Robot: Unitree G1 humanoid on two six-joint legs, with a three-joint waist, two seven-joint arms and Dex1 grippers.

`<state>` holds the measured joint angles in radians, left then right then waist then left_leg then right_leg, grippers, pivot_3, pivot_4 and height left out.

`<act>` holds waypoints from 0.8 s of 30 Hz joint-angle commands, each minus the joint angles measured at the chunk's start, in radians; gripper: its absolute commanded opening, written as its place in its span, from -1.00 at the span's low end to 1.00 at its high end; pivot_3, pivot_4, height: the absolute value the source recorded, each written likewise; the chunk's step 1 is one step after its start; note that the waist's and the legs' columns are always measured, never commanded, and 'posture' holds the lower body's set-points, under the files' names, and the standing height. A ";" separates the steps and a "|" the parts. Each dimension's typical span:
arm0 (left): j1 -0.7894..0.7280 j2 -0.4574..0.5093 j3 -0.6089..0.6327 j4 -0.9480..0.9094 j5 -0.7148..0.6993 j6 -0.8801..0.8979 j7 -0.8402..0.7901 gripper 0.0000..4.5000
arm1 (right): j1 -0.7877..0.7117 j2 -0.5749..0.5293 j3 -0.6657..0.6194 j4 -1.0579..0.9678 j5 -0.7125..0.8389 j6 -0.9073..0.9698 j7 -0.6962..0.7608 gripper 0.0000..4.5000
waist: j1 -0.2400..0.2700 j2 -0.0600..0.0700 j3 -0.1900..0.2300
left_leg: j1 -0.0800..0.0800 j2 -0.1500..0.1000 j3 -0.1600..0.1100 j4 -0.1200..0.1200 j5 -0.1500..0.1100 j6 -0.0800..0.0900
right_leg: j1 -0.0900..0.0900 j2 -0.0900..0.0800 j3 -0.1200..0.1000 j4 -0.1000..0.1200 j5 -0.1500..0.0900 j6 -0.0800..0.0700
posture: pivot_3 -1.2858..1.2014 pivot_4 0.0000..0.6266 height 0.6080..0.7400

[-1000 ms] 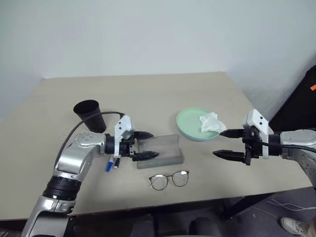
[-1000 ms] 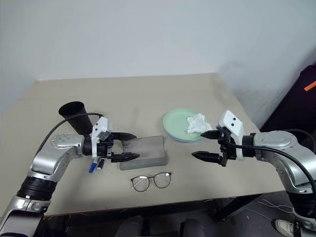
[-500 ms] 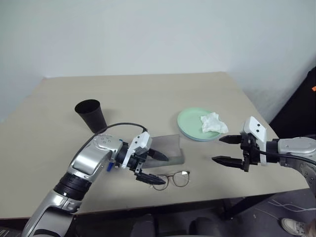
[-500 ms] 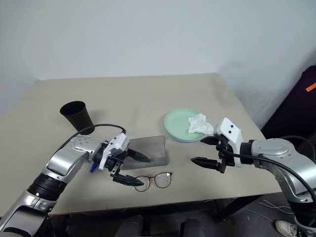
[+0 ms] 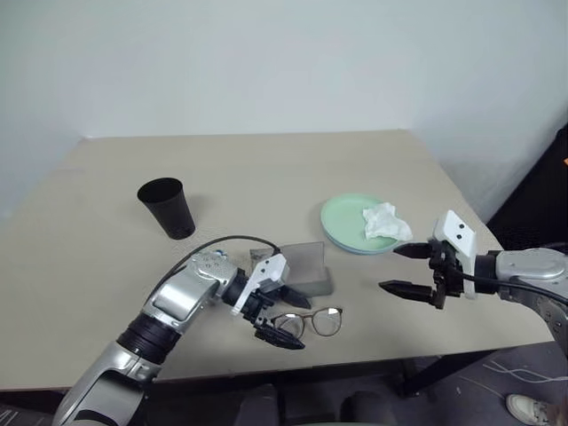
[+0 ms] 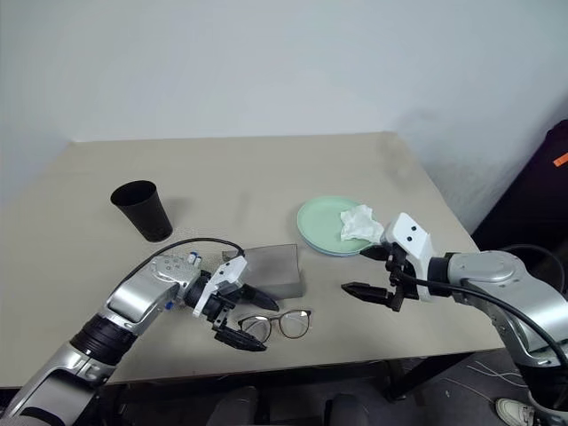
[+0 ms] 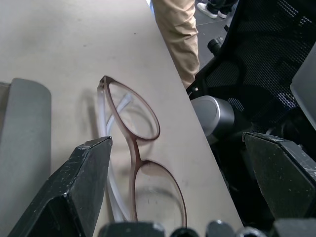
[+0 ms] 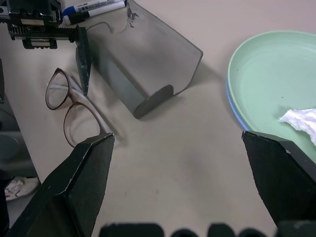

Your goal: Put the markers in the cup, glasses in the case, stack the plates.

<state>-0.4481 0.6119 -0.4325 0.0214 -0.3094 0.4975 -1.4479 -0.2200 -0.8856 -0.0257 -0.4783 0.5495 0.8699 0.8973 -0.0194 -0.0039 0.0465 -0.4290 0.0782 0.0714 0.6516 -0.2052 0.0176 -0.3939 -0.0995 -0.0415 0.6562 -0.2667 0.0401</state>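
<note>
Table (image 5: pixel 266 169): 2 plates (image 5: pixel 342 222), 2 markers (image 8: pixel 94 9).

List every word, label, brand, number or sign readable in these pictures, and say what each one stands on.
None can be read.
Markers: dark print runs along a white barrel, too small and blurred to read.
Cup, case, glasses, plates, tissue: no lettering visible.
Left gripper and right gripper: no lettering visible on their white housings.
</note>
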 commanded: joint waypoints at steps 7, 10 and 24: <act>-0.044 -0.035 -0.004 0.017 0.031 0.021 0.036 1.00 | 0.003 0.000 -0.009 -0.022 0.000 -0.006 -0.035 0.99 | 0.000 0.000 0.000 | 0.000 0.000 0.000 0.000 0.000 0.000 | 0.000 0.000 0.000 0.000 0.000 0.000 | 0.03 -1.00 1.00; -0.044 -0.038 -0.010 0.017 0.033 0.024 0.035 0.92 | 0.002 0.001 -0.007 -0.020 -0.001 -0.008 -0.042 1.00 | 0.000 0.000 0.000 | 0.000 0.000 0.000 0.000 0.000 0.000 | 0.000 0.000 0.000 0.000 0.000 0.000 | 0.03 -1.00 1.00; -0.048 -0.041 -0.036 0.029 0.065 -0.007 0.029 -0.67 | 0.003 0.004 -0.004 -0.021 0.000 -0.009 -0.066 1.00 | 0.000 0.000 0.000 | 0.000 0.000 0.000 0.000 0.000 0.000 | 0.000 0.000 0.000 0.000 0.000 0.000 | 0.03 -1.00 1.00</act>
<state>-0.4701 0.5742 -0.4662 0.0551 -0.2478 0.5060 -1.4131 -0.2118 -0.8806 -0.0120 -0.4788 0.5490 0.8700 0.8335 -0.0194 -0.0041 0.0467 -0.4291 0.0782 0.0712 0.6521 -0.2051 0.0178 -0.3936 -0.0995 -0.0415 0.6562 -0.2667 0.0401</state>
